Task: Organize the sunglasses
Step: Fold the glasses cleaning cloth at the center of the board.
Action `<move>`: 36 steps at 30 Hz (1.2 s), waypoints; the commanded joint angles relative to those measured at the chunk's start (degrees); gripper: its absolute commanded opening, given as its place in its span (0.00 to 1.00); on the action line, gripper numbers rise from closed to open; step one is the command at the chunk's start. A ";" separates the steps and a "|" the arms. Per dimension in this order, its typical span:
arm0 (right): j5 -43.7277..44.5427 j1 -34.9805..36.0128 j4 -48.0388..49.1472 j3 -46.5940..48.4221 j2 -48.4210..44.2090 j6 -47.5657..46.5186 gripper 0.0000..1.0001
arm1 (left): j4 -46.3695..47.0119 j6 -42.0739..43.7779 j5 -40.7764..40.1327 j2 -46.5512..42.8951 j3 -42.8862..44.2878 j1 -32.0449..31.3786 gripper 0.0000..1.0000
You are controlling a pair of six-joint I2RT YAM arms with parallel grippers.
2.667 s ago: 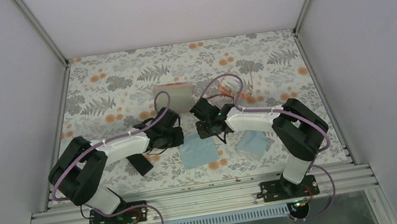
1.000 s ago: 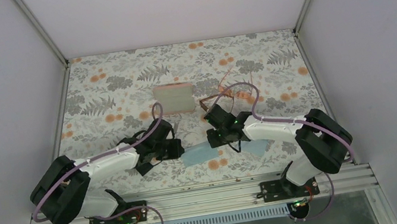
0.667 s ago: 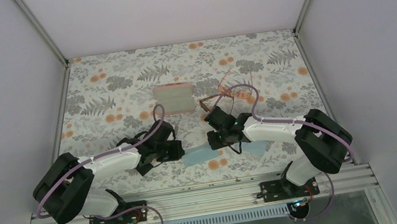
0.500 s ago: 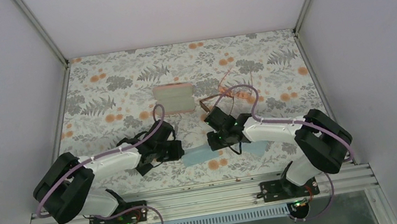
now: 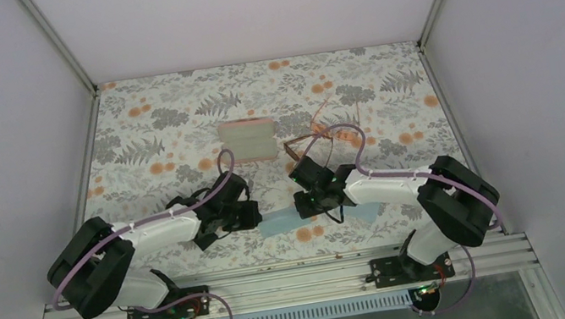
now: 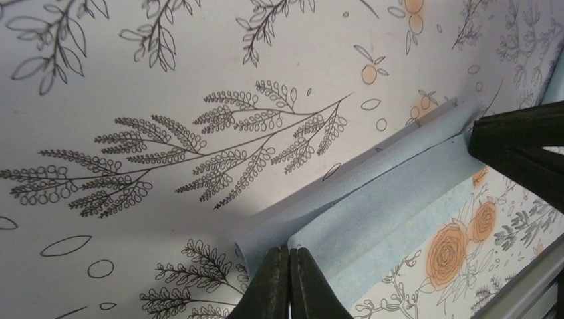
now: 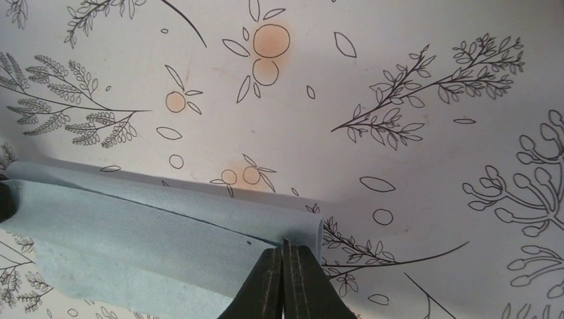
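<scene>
The sunglasses show only in the top view as thin brown and orange frames lying just behind my right arm, right of the pink case; I cannot tell the two pairs apart. Neither gripper touches them. My left gripper is shut on the left end of a folded light-blue cloth. My right gripper is shut on its right end. The cloth is folded over along its length and lies low on the flowered table cover.
A pink oblong case lies at mid-table behind the grippers. A second light-blue cloth lies under my right arm. A dark shape, perhaps the black case, peeks from under my left arm. The metal rail runs along the near edge.
Since 2.7 s ago both grippers have drawn back toward the near edge and folded the cloth into a narrow strip. Over the last second they have barely moved.
</scene>
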 commanded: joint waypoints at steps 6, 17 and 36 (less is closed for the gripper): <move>0.58 0.56 0.37 -0.69 0.57 -0.61 0.04 | 4.18 -0.23 4.62 -1.06 -2.98 -0.42 0.10; -3.86 0.49 -0.27 -2.39 -4.74 -1.91 0.28 | 7.95 0.53 11.63 -5.66 -6.56 -0.61 0.27; -9.02 3.67 5.38 4.70 2.64 -1.21 0.27 | 14.12 -2.50 10.63 -0.83 -4.15 -0.88 0.15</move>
